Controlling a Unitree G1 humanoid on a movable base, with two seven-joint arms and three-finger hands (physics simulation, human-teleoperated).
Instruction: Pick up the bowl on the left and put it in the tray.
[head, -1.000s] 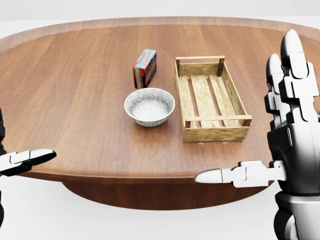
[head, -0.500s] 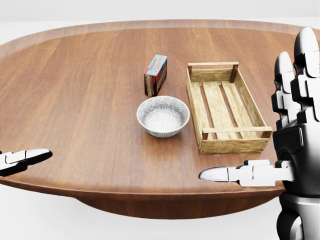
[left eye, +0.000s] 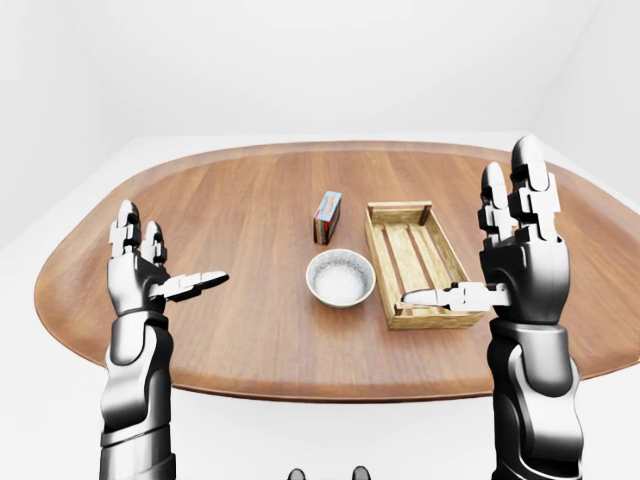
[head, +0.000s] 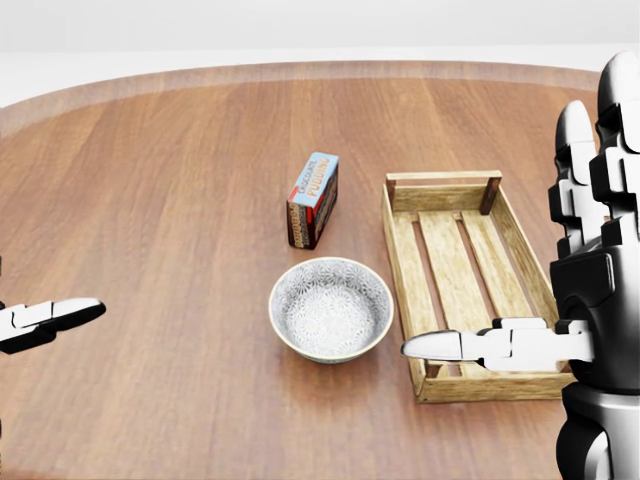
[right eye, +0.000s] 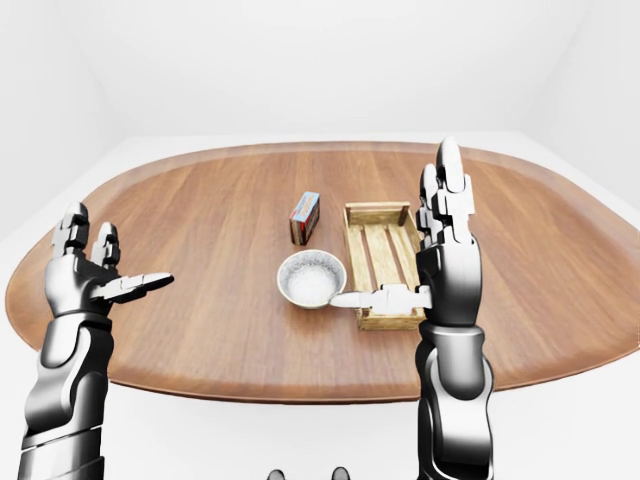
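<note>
Task status: not started as far as the views showed. Bowl (head: 331, 309) sat upright and empty on the table (head: 150, 200), just left of the tray (head: 463, 283) and apart from it; a small gap of bare wood showed between them. A box (head: 313, 199) stood just above the bowl in the head view. Tray was empty, slats bare.

Left hand (left eye: 145, 274) was open, fingers spread, raised over the table's left near edge, well apart from the bowl. Right hand (left eye: 518, 258) was open too, fingers upright, thumb pointing left; it overlapped the tray's near end in the views but appeared raised, touching nothing.

Remaining, by my judgement: reach to the bowl, grasp, lift, carry right, set down inside the tray. The whole task.
</note>
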